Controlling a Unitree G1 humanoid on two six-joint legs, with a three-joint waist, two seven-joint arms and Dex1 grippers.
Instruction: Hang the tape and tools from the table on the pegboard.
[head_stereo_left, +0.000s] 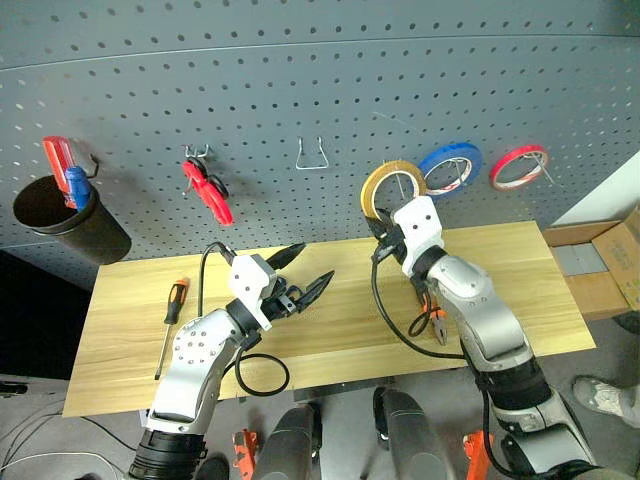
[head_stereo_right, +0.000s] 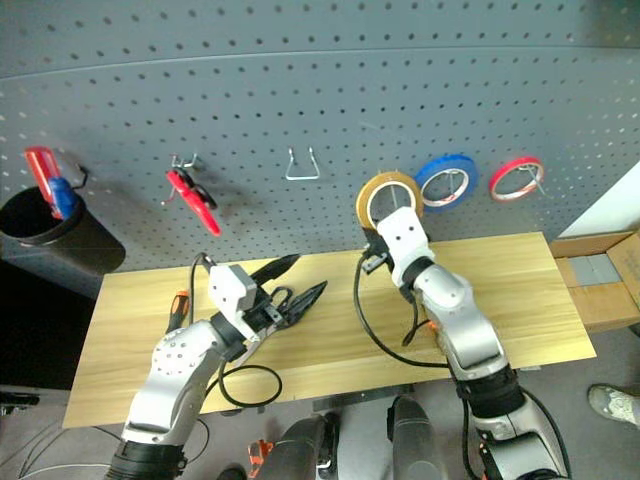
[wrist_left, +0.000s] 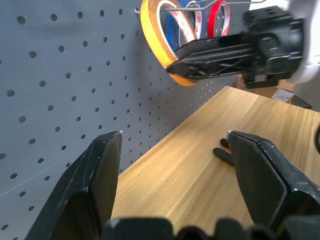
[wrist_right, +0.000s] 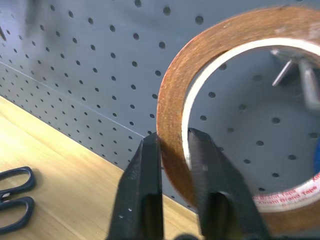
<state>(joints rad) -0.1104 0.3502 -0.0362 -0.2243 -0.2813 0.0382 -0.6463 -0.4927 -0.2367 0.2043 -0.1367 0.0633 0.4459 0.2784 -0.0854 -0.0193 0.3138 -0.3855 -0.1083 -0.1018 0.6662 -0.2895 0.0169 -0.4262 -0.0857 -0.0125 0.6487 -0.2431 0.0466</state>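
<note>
The yellow-tan tape (head_stereo_left: 392, 183) hangs against the dark grey pegboard (head_stereo_left: 300, 80), with a wire hook passing through its hollow centre. My right gripper (head_stereo_left: 379, 218) reaches up to the ring's lower left side and is shut on its band, one finger (wrist_right: 149, 175) on each face. My left gripper (head_stereo_left: 311, 268) stands open above the pale wood table (head_stereo_left: 330, 340), holding nothing. The black-handled scissors (wrist_right: 12, 192) lie on the table under the left gripper. An orange-and-black screwdriver (head_stereo_left: 172, 312) lies at the left. The pliers (head_stereo_left: 432, 320) lie partly behind my right arm.
On the pegboard hang red-handled scissors (head_stereo_left: 208, 190), an empty wire hook (head_stereo_left: 312, 155), a blue tape ring (head_stereo_left: 450, 165) and a red tape ring (head_stereo_left: 518, 166). A black cup (head_stereo_left: 65, 218) at the far left holds red and blue screwdrivers. A cardboard box (head_stereo_left: 600, 262) stands at the right.
</note>
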